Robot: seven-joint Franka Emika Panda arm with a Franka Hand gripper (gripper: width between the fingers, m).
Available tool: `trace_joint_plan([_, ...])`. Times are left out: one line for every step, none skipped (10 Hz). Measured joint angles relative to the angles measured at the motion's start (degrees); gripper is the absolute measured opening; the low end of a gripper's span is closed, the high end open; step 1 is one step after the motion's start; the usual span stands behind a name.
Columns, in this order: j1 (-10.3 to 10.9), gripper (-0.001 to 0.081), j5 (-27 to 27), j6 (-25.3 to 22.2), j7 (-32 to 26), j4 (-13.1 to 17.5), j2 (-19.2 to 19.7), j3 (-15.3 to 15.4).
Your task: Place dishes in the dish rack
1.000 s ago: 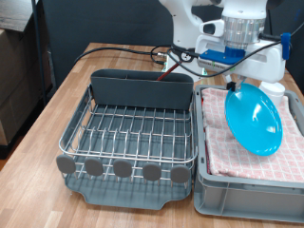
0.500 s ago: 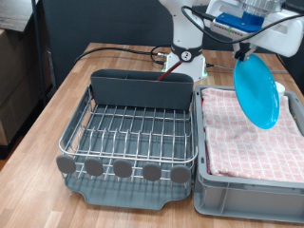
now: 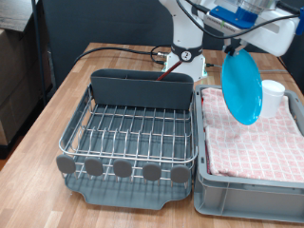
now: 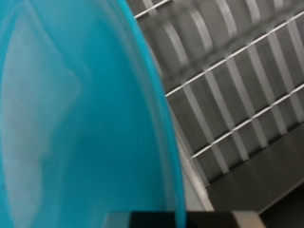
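Observation:
The light-blue plate (image 3: 241, 85) hangs on edge in the air, held at its top rim by my gripper (image 3: 237, 45), which is shut on it. It hovers above the left side of the grey crate (image 3: 249, 185), just right of the dish rack (image 3: 133, 133). The rack's silver wires are bare. In the wrist view the plate (image 4: 76, 114) fills most of the picture, with the rack wires (image 4: 237, 85) behind it. A white mug (image 3: 272, 98) sits in the crate on the pink checked cloth, partly hidden by the plate. The spoon is out of view.
The rack's dark grey caddy (image 3: 142, 88) stands at its far end and round grey discs (image 3: 123, 169) line its near edge. Black cables (image 3: 123, 49) trail over the wooden table (image 3: 38, 133) behind the rack. The robot base (image 3: 187, 38) rises behind the rack.
The plate has been lifted higher above the crate. The mug, partly hidden before, now shows more fully behind it.

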Motion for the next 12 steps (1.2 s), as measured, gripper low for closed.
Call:
trace_joint_plan([-0.5,0.0019,-2.8,-1.8,-1.3,0.9,-0.1,-0.6])
trace_joint_plan([-1.1,0.0019,-5.3,-3.7,-3.6,1.8,-0.1,-1.4])
trace_joint_plan([-1.8,0.0019,-8.0,-5.7,-6.6,2.6,-0.1,-2.3])
trace_joint_plan([-2.4,0.0019,-10.7,-6.6,-9.7,3.0,-0.2,-3.2])
trace_joint_plan([-3.1,0.0019,-13.4,-6.6,-12.5,3.1,-0.5,-4.2])
trace_joint_plan([-3.8,0.0019,-16.5,-5.2,-15.7,3.1,-0.8,-5.3])
trace_joint_plan([-4.6,0.0019,-19.9,-2.5,-18.7,2.8,-1.4,-6.5])
trace_joint_plan([-5.4,0.0019,-22.2,0.9,-22.1,2.1,-2.2,-8.0])
trace_joint_plan([-6.1,0.0019,-23.1,4.1,-27.0,1.6,-3.1,-9.7])
trace_joint_plan([-6.4,0.0019,-23.1,6.9,-31.2,0.3,-4.3,-10.5])
trace_joint_plan([-6.4,0.0019,-23.1,5.8,-29.7,0.4,-4.2,-10.1])
trace_joint_plan([-6.4,0.0019,-23.8,4.6,-27.9,0.4,-4.1,-9.9])
